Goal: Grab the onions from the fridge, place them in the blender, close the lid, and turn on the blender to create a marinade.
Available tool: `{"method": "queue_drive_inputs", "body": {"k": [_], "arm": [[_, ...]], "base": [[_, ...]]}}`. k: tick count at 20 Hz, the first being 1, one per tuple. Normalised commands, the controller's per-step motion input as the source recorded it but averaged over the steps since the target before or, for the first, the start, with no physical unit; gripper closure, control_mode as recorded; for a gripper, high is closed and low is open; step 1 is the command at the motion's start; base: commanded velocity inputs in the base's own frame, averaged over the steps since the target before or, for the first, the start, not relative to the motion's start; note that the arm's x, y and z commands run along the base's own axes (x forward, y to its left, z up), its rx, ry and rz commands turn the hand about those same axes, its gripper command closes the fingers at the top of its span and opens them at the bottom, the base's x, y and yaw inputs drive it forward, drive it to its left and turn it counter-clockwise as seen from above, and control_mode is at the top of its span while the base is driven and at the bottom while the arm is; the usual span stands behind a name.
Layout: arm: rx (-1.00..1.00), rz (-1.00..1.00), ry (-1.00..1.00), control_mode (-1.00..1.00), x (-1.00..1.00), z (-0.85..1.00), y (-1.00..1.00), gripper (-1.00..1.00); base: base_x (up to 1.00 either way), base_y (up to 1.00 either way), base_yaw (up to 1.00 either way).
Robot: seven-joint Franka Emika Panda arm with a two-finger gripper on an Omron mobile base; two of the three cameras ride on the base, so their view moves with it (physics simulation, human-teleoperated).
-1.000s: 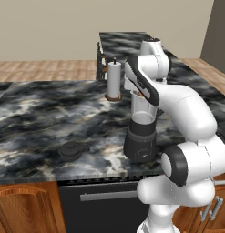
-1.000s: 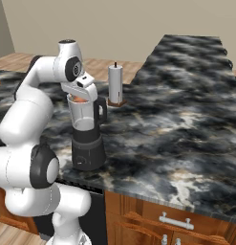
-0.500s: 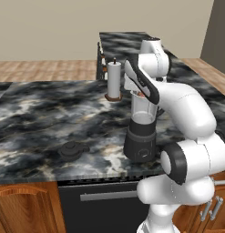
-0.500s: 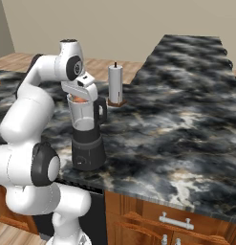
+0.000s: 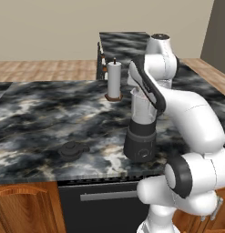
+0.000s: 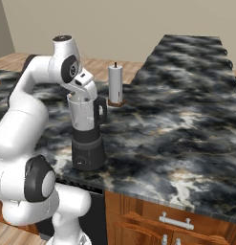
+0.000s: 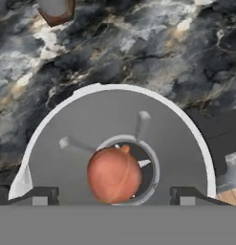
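Pincer (image 7: 114,195) wide, holding nothing, directly above the blender (image 5: 140,129) jar mouth. Onion (image 7: 113,174) sits inside the jar at the bottom. Retract straight up clear of the rim, then fetch the lid (image 5: 72,149) on the tabletop (image 5: 36,118) left of the blender.

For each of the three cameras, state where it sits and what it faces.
Left base view: behind the arm's left, facing the blender, lid on counter; arm at right.
Right base view: behind its right, same blender; arm at left.
Hand view: above the jar, looking down at an onion inside; open claw tips.
Both base views share the paper towel roll.
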Motion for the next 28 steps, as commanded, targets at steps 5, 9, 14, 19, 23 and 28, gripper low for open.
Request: {"method": "queue_drive_inputs", "body": {"k": [5, 9, 14, 19, 23, 28], "arm": [[0.01, 0.0, -0.14, -1.0, -0.41, 0.26, -0.01, -1.0], [0.03, 0.0, -0.21, -1.0, -0.88, 0.09, -0.09, -1.0], [0.03, 0.0, -0.23, -1.0, -1.0, -0.24, -0.14, -1.0], [-0.07, 0.0, -0.08, -1.0, -0.91, -0.77, -0.1, -1.0], [-0.12, 0.04, 0.33, -1.0, -0.12, -0.82, 0.26, -1.0], [0.0, 0.02, 0.04, -1.0, -0.09, -0.36, -0.02, -1.0]], "base": [[0.0, 0.0, 0.0], [0.0, 0.0, 0.0], [0.0, 0.0, 0.0], [0.0, 0.0, 0.0], [0.0, 0.0, 0.0], [0.0, 0.0, 0.0]]}}
